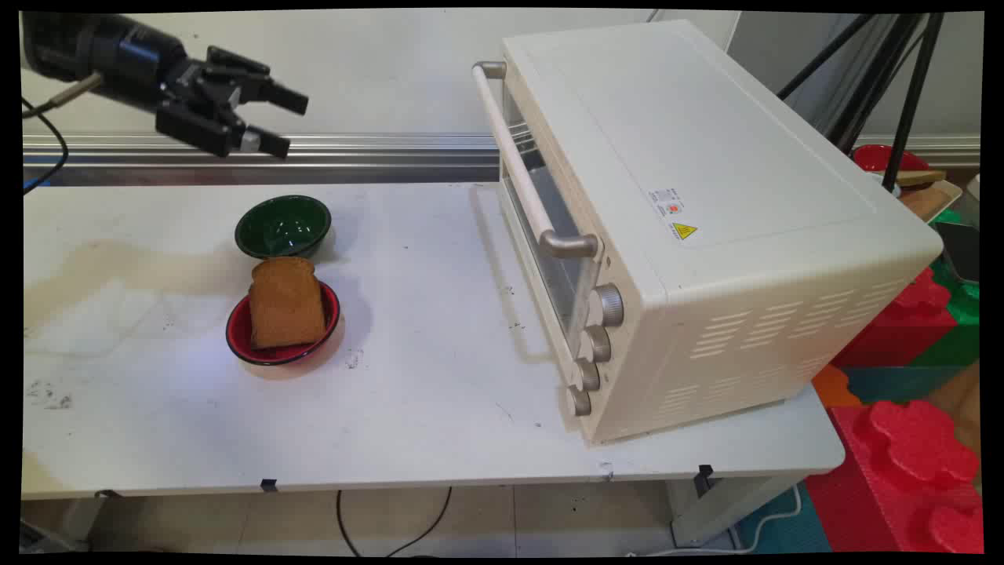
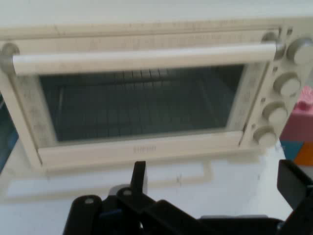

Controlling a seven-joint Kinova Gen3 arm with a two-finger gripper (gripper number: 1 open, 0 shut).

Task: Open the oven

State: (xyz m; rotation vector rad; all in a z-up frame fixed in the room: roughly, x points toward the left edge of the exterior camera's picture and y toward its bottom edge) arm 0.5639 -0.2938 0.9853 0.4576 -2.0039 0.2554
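Observation:
My gripper [image 1: 289,123] hangs high over the table's far left, open and holding nothing, its fingers pointing right toward the toaster oven [image 1: 690,235]. Below it stands an empty green bowl [image 1: 283,227]. Just in front of that bowl, a red bowl [image 1: 282,326] holds a slice of brown bread [image 1: 285,303] leaning upright. In the hand view the gripper [image 2: 215,178] faces the cream toaster oven [image 2: 146,93] head on; its glass door is shut, the handle [image 2: 142,56] runs across the top, and several knobs [image 2: 286,83] line its right side.
The oven takes up the right half of the white table [image 1: 431,408]. A metal rail [image 1: 376,145] runs along the wall behind. Red and green foam blocks [image 1: 910,439] and tripod legs [image 1: 902,86] stand off the table's right end.

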